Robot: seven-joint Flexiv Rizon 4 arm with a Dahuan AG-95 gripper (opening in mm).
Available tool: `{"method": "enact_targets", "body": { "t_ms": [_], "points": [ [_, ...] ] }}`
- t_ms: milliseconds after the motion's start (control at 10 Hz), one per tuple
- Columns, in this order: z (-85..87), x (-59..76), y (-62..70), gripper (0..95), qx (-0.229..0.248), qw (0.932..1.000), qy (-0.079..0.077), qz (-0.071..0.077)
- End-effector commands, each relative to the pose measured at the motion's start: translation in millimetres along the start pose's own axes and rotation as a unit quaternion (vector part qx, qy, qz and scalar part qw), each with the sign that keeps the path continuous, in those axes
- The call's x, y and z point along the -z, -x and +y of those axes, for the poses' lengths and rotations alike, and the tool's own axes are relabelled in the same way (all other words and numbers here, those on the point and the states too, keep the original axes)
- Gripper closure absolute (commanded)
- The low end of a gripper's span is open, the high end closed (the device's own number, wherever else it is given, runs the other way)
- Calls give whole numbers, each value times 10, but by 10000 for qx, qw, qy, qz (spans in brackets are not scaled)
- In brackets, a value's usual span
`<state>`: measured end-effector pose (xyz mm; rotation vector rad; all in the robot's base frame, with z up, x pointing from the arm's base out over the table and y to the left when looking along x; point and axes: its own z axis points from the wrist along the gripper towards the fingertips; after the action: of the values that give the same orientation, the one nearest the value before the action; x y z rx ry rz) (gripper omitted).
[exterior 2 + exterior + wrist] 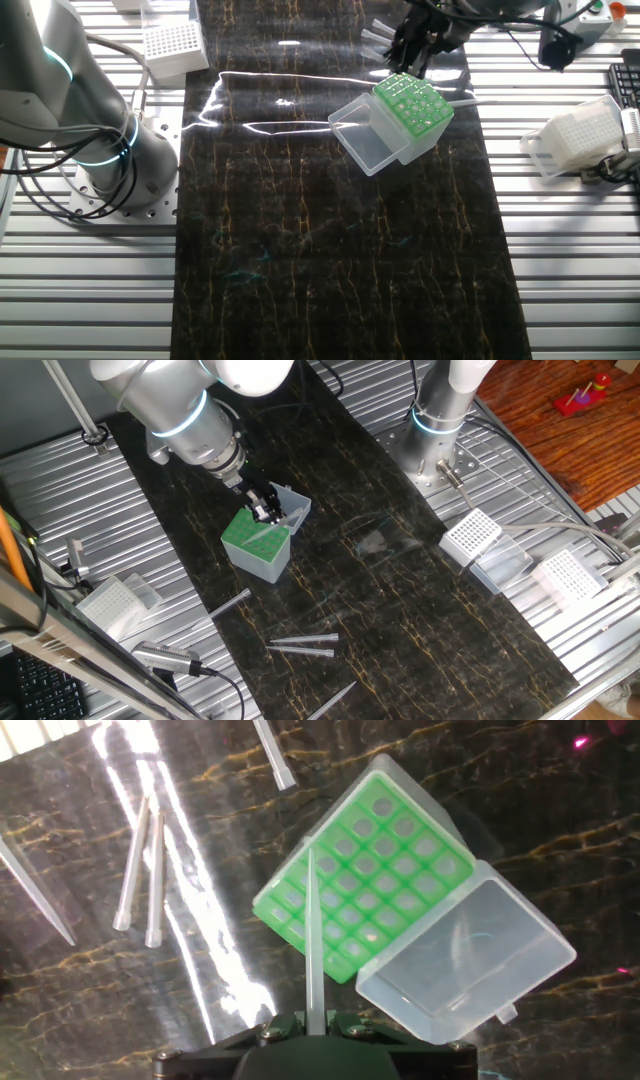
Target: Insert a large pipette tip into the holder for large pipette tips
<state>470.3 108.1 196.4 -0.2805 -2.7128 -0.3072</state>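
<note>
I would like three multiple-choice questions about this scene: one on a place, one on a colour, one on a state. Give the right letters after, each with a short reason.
1. Where is the tool?
A. above the holder for large pipette tips
B. beside the white rack
C. over the bare metal slats

2. What colour is the holder's grid top?
A. white
B. green
C. red

3. How is the holder's clear lid?
A. shut
B. removed and lying apart
C. swung open, attached to the holder

Answers:
1 A, the hand view shows the tool gripping a large pipette tip that points down over the grid.
2 B, it is green in all views.
3 C, it lies open beside the grid, joined at one edge.
</note>
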Motion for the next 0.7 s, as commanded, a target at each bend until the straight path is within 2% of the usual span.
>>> {"method": "enact_targets", "body": {
  "t_ms": [100, 400, 700],
  "points": [
    [-39, 10, -52, 950, 36, 10000, 35, -1],
    [-66, -19, -88, 950, 77, 9999, 96, 18],
    [-133, -126, -69, 950, 122, 9998, 164, 27]
  ]
}}
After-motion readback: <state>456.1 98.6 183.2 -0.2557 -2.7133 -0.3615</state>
